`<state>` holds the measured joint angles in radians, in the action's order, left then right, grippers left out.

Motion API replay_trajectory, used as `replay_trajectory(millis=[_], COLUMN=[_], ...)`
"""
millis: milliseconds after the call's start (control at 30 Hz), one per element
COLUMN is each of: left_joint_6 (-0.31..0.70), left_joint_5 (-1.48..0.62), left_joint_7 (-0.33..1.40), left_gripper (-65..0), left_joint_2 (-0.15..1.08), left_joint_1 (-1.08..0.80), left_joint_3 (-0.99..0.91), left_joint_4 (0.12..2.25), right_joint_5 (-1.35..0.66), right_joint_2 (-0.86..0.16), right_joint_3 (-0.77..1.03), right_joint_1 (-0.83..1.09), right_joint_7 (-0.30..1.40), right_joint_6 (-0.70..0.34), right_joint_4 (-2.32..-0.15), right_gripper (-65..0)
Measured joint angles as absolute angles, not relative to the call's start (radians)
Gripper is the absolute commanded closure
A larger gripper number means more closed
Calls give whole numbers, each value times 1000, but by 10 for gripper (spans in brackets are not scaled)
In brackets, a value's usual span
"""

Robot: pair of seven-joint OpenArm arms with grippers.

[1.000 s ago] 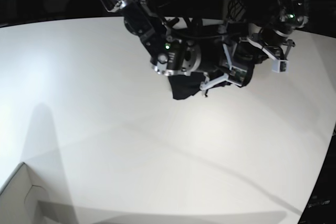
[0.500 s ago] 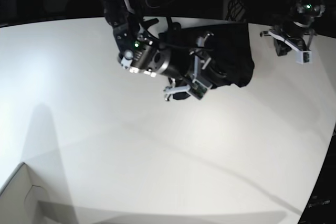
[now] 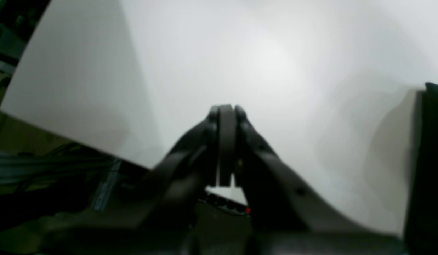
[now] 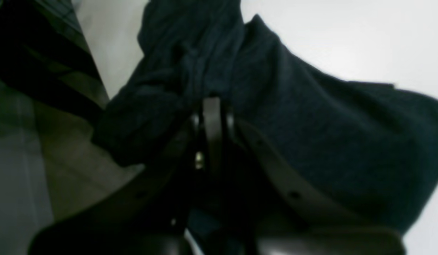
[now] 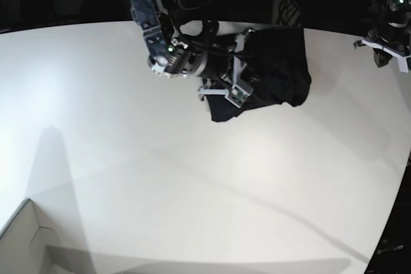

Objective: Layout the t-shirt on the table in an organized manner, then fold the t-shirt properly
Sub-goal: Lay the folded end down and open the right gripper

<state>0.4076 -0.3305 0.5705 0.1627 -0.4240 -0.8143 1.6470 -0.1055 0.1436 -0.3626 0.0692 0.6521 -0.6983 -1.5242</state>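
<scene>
The right pincer point(image 4: 212, 106) is closed in the air above the bunched t-shirt point(image 5: 276, 68) lying on the table point(image 5: 192, 178) beneath it. The left pincer point(image 3: 224, 113), closed and empty, hangs well apart.

Both my claws closed, one arm low at centre, the other drawn off to the side.

My right arm point(image 5: 164, 43) reaches down from the far edge and bends toward the middle, wrist angled low; my right gripper point(image 4: 212, 102) has its jaws pressed together, the tips in the air above dark cloth, and in the base view that claw point(image 5: 239, 81) sits at the end of the forearm. My left gripper point(image 3: 224, 113) is pinched tight with nothing between the fingers, held in the air; my left arm point(image 5: 388, 40) is pulled far to the side, only its end showing at the frame's edge.
</scene>
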Motion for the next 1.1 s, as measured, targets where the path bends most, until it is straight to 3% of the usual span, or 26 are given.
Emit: replay_trajectory(millis=[200, 433, 567, 867, 1100], left_joint_6=[407, 408, 408, 408, 408], left_joint_5=[-340, -442, -439, -438, -439], left_joint_7=[573, 572, 572, 573, 572], left_gripper=[-3, -3, -4, -4, -4], left_joint_2=[158, 166, 166, 163, 163], left_joint_1=[-446, -482, -482, -483, -482], left_joint_3=[-818, -826, -879, -887, -887], left_joint_4=[1654, 1703, 1708, 1709, 1710], right_joint_5=[-104, -115, -112, -102, -114], right_joint_2=[143, 144, 144, 114, 133], right_joint_3=[-593, -835, -785, -421, -389], right_joint_1=[-1, -47, -43, -25, -54], right_joint_7=[654, 648, 654, 669, 651], right_joint_6=[-698, -699, -699, -695, -694], right_joint_4=[-1422, -1505, -1531, -1534, -1499], right_gripper=[0, 0, 0, 0, 0])
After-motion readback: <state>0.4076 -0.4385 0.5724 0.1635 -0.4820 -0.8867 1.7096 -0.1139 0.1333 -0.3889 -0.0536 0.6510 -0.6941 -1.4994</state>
